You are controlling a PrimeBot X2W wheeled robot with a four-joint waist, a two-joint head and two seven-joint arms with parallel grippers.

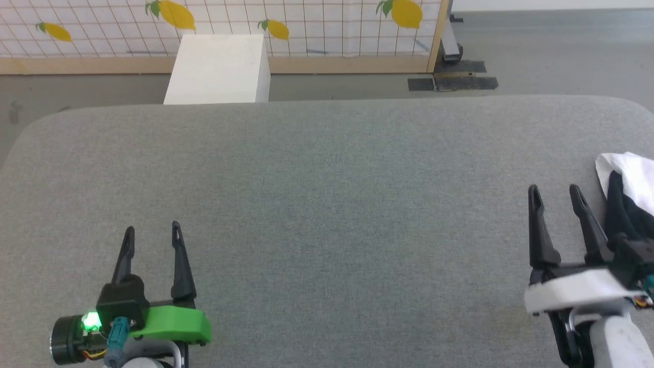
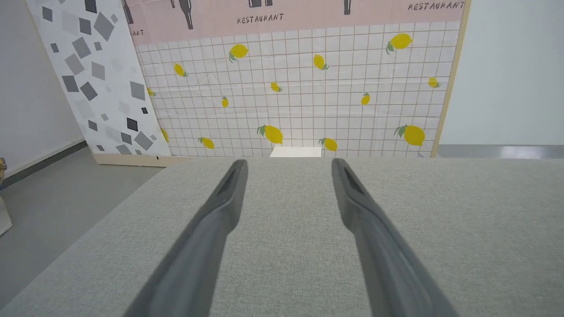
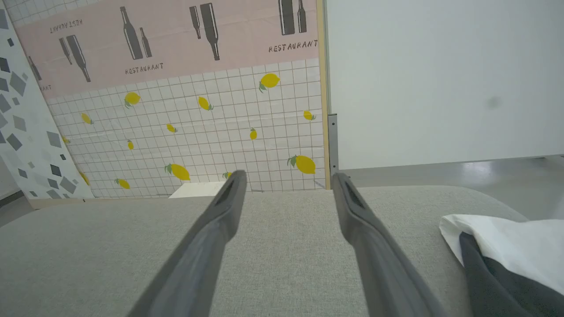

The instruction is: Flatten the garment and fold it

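Softly bunched garment [image 1: 631,176] (white, black) beside right gripper [image 1: 555,192].

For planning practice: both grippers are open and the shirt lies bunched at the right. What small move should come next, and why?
Probably close both grippers empty, keeping the right gripper clear of the garment. It lies crumpled on the grey surface, beside that open gripper; the open left gripper is far off.

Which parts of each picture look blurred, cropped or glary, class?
Head view: sharp, but the crumpled white-and-black fabric garment is cropped at the right edge. Left wrist view: the long dark fingers of the left gripper go soft near the lens. Right wrist view: pale glare on the grey floor.
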